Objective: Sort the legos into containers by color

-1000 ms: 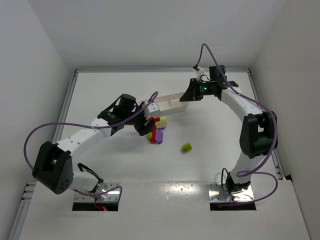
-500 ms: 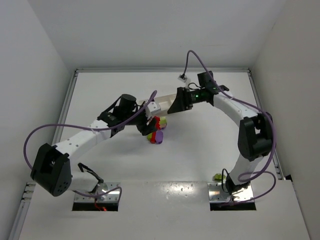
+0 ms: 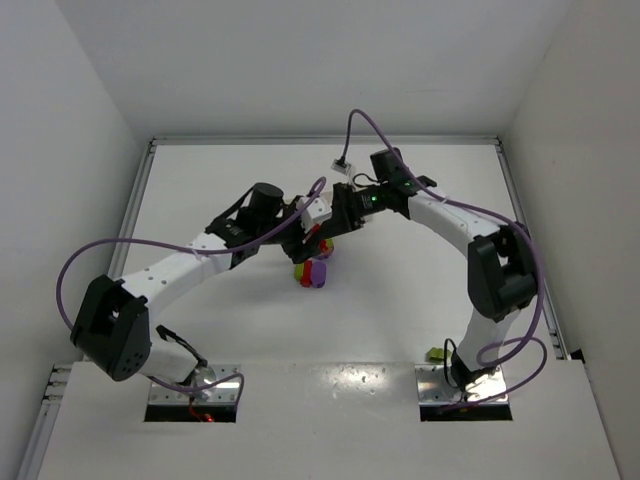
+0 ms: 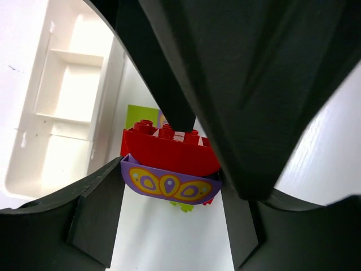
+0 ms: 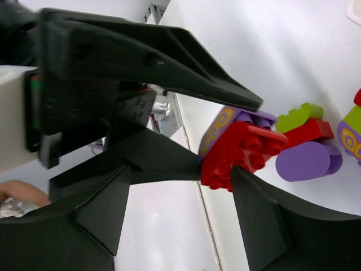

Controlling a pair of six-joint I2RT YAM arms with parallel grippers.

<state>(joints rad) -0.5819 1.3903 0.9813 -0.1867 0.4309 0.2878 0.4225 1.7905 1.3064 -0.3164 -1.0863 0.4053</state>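
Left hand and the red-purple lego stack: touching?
Touching. Left wrist view: the left hand has its fingers pressed against both sides of the red-purple lego stack.

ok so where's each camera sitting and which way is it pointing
Top external: fixed above and behind the arms, looking down at the table; both arms show whole, left gripper and right gripper close together mid-table.
Left wrist: on the left arm, looking along its own fingers, shut on a joined red and purple brick pair, white tray beyond.
Right wrist: on the right arm, facing the left gripper; its own open fingers frame the view.
Shared: both wrist views show that brick pair.
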